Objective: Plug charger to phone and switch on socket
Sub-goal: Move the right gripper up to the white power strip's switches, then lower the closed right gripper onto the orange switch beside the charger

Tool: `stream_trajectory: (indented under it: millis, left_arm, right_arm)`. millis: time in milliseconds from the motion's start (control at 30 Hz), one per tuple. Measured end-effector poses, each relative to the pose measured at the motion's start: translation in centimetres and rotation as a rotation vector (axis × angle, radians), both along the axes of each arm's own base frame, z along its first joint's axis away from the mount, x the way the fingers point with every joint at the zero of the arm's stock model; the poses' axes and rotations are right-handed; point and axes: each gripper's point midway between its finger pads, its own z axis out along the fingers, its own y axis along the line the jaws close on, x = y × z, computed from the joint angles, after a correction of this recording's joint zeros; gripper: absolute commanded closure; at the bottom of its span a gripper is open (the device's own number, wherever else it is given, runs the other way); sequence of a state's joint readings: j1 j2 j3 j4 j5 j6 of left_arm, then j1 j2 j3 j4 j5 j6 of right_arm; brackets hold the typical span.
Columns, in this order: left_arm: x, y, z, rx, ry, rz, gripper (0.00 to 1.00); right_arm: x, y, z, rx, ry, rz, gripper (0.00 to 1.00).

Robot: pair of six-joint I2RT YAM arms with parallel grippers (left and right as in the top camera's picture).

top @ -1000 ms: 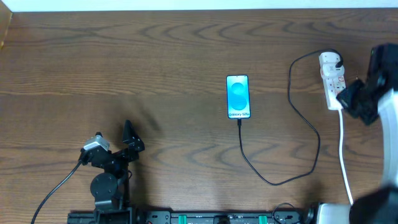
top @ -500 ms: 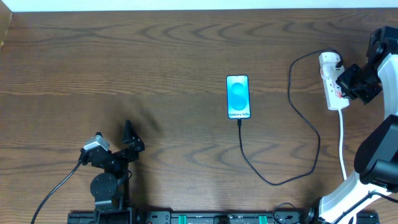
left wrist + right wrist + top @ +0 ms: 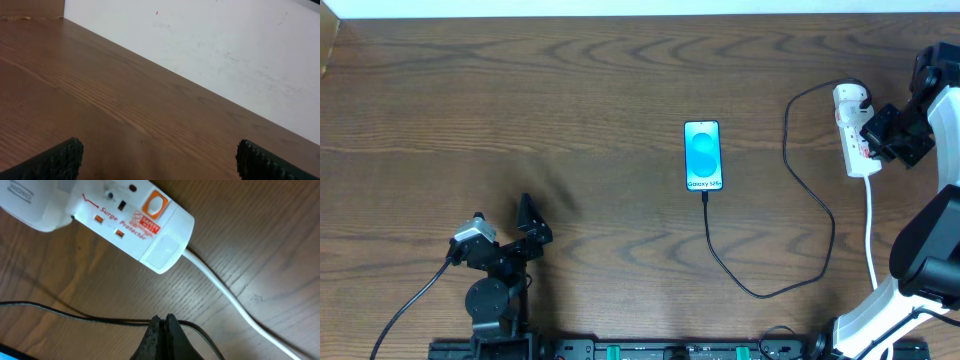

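Observation:
The phone (image 3: 703,155) lies face up mid-table with its blue screen lit. The charger cable (image 3: 760,292) joins the phone's near edge, loops right and runs up to its white plug head (image 3: 850,97), seated in the far end of the socket strip (image 3: 857,150). My right gripper (image 3: 873,135) is shut at the strip's right side. In the right wrist view its closed fingertips (image 3: 162,322) hang over the black cable (image 3: 75,314), below the strip (image 3: 135,227) and its orange switch (image 3: 154,206). My left gripper (image 3: 527,222) is open and empty at the near left (image 3: 162,162).
The strip's white cord (image 3: 872,240) runs from the strip toward the near right edge, also seen in the right wrist view (image 3: 235,305). A white wall (image 3: 210,45) borders the table's far edge. The arm bases stand along the near edge.
My right gripper moved from the strip's near end toward its far end and is still moving. The left arm, phone and cable have not moved.

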State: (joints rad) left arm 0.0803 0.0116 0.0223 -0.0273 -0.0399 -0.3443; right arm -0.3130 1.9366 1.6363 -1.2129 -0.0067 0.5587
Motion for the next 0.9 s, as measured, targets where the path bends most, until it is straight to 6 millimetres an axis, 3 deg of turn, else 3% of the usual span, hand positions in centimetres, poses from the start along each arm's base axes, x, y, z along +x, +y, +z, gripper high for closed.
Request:
stream_trajectory:
  millis: [300,400,900]
  left_arm:
    - [0.0,0.0,0.0,0.000,0.000,0.000,0.02]
    - [0.0,0.0,0.0,0.000,0.000,0.000,0.02]
    - [0.0,0.0,0.0,0.000,0.000,0.000,0.02]
  right_arm:
    - [-1.6,2.0,1.0,0.102,0.058,0.053,0.99]
    - [-0.8,1.8,1.0,0.099,0.023,0.042,0.98]
    - [2.5,-3.1,1.5,0.099,-0.169,-0.291,0.98]
